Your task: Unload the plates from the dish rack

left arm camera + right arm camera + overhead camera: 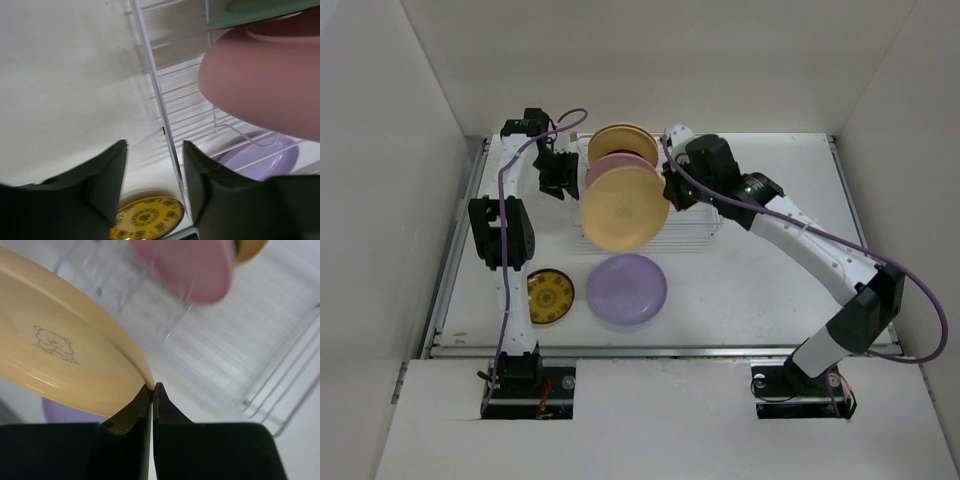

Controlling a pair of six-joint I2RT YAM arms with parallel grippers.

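Tabletop (770, 285): right gripper (152, 387) tight on tan plate (625, 208) rim, left gripper (155, 145) agape by rack (692, 231)

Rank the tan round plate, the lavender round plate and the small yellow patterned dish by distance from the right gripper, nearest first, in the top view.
1. Tan round plate: pinched at its rim by the right gripper.
2. Lavender round plate: flat on the table, below the tan plate in view.
3. Small yellow patterned dish: on the table, left of the lavender plate.

Overhead camera looks down on the table (770, 290); both wrist cameras closely share the dish rack (695, 232).
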